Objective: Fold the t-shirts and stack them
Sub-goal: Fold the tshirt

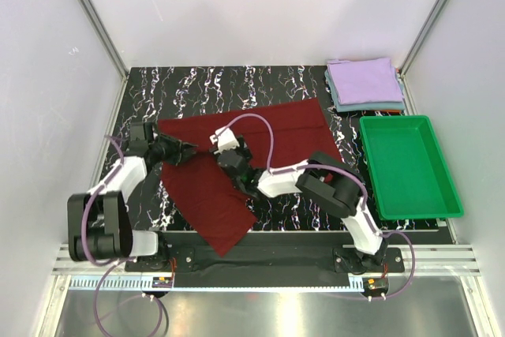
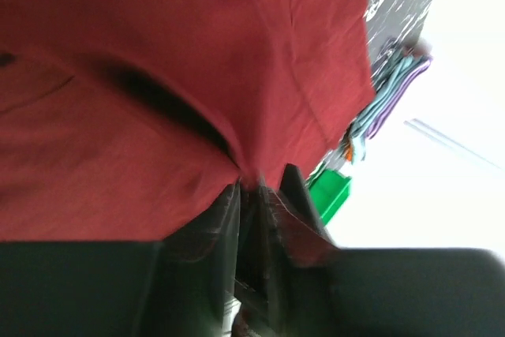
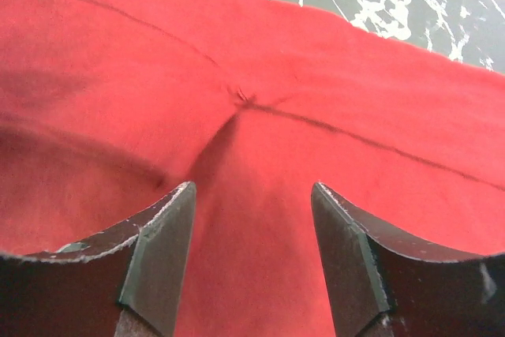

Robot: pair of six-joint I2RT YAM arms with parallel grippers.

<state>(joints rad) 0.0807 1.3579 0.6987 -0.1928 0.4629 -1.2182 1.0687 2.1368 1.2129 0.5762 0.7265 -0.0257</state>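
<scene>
Maroon t-shirt (image 1: 268, 128) lies spread mid-tabletop (image 1: 237, 84). Left tool (image 2: 256, 187) is narrow, pinching a peak of cloth at the shirt's left edge. Right tool (image 3: 252, 195) is wide, empty, just above the seam. Prob. best: pin w/ right tool, carry the fold straight across, keep edges aligned, no dragging.

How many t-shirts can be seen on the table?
3. A maroon tee lies spread mid-table; a lavender tee sits folded on a grey-blue tee at the far right corner. More may hide underneath.

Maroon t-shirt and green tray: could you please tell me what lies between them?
Top view: a bare strip of marbled tabletop, with the right arm's elbow over its near end.
</scene>
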